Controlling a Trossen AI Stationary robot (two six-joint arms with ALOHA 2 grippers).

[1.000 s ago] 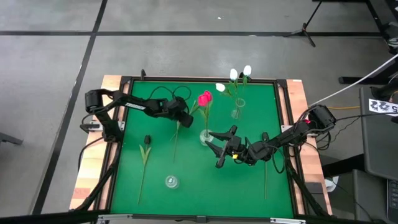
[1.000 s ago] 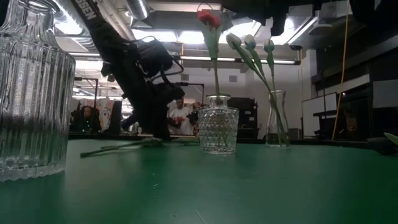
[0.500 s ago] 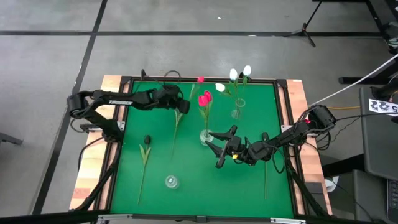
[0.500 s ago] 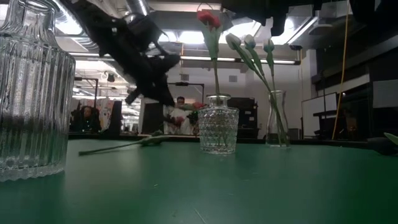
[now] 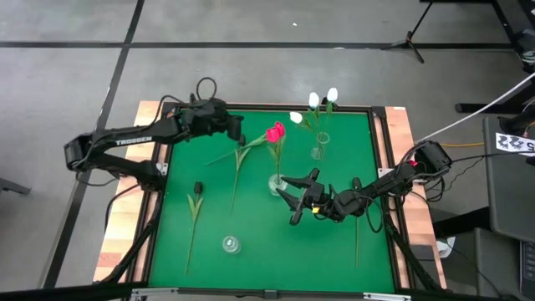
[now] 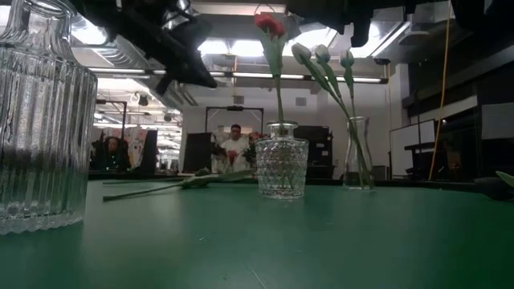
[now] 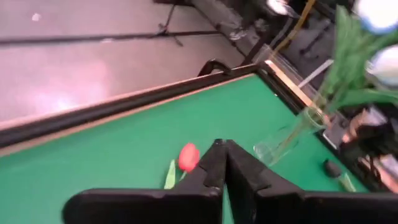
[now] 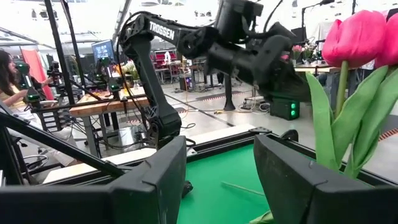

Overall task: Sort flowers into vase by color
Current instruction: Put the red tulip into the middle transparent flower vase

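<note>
We see a green table point(image 5: 334, 251) with a dark frame, standing on a grey floor; in the low view a big workshop with a person far behind it.

The left gripper point(image 5: 236, 128) is in the upper left part of the high view, near the far edge of the table. Its fingers are together and, as far as we can tell, they hold nothing. In its wrist view a pink flower point(image 7: 188, 156) lies on the green just beyond the fingers. The right gripper point(image 5: 287, 193) is in the middle of the high view, beside and well above the round vase point(image 5: 276, 185), with its fingers apart and empty.

We think some things can go wrong here. The right gripper is well above the round vase but close to its tulips, so a small sideways move of that arm could brush them. The stems are thin and lie flat, so fingers may slip over them or pinch only a leaf.

The round vase holds two pink tulips point(image 5: 275, 132), upright. The narrow vase point(image 5: 318, 147) in the upper middle holds three white tulips point(image 5: 314, 101). The ribbed vase point(image 5: 231, 244) in the lower left holds no flower. A dark tulip point(image 5: 197, 189) and another stem point(image 5: 237, 171) lie on the table at the left, and one stem point(image 5: 357, 240) at the right, so the sorting is not finished.
</note>
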